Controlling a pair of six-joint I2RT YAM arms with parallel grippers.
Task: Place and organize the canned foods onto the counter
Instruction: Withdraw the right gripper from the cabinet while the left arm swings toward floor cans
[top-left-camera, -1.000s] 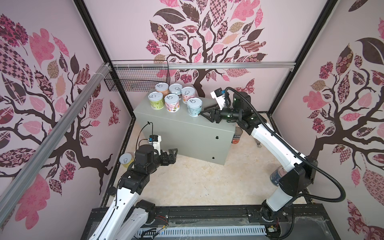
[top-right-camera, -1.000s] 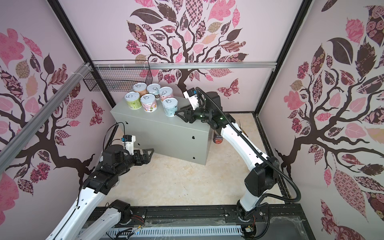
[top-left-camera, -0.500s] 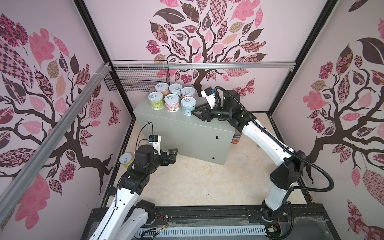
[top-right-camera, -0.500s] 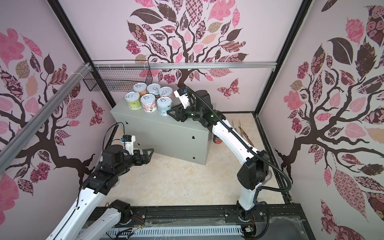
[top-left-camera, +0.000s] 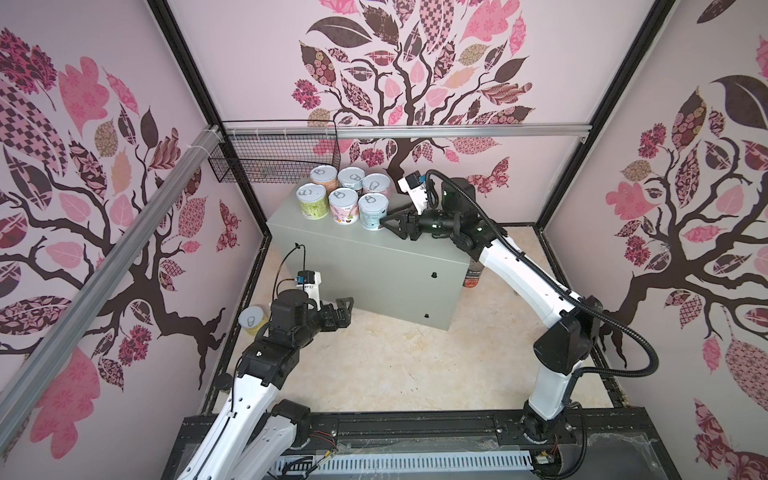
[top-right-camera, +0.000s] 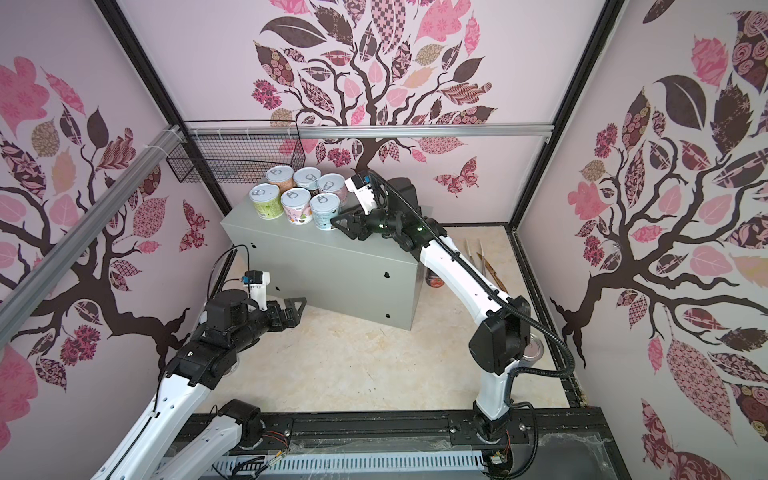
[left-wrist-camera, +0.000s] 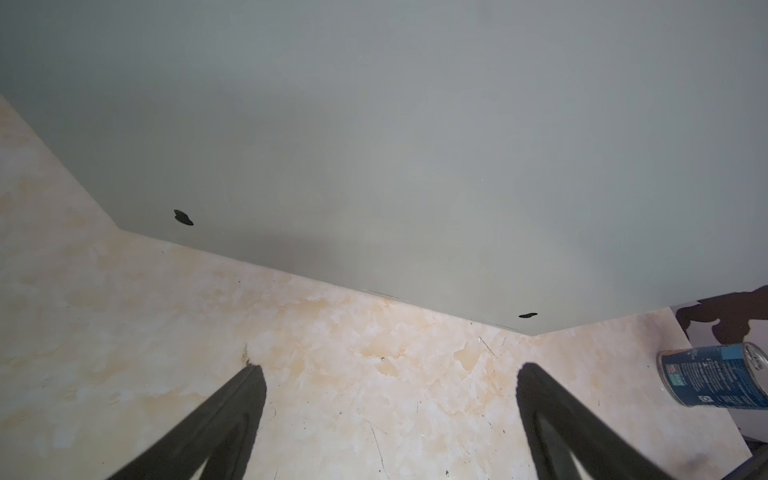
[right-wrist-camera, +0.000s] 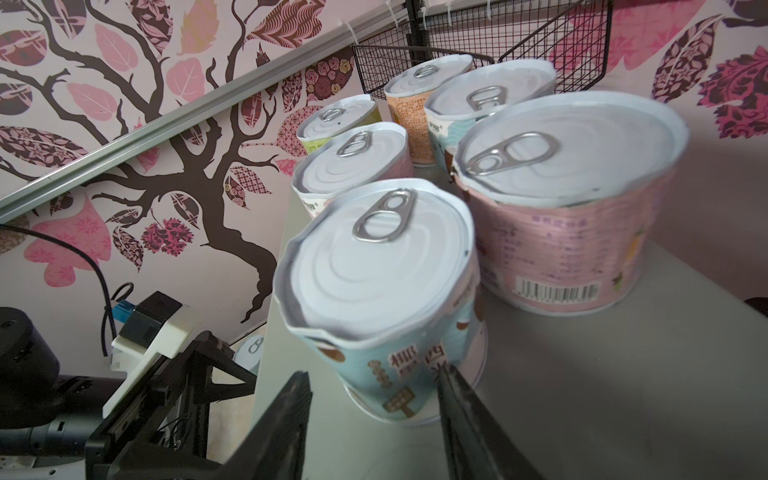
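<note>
Fingers of your right pincer stand parted at the foot of the pale blue can. One finger sits clear of the label, so nothing is clamped. That can stands upright on the bench, at the right end of a near row of three, with the pink-and-white can and the green can to its left. Just behind stands a far row of three short cans, its pink can right beside the blue one. Your left pincer hangs wide open and empty over the floor, facing the bench's near side. On the floor you have a yellow can left of that arm, a dark-labelled can past the bench's right end, and a blue-labelled tall can further right.
</note>
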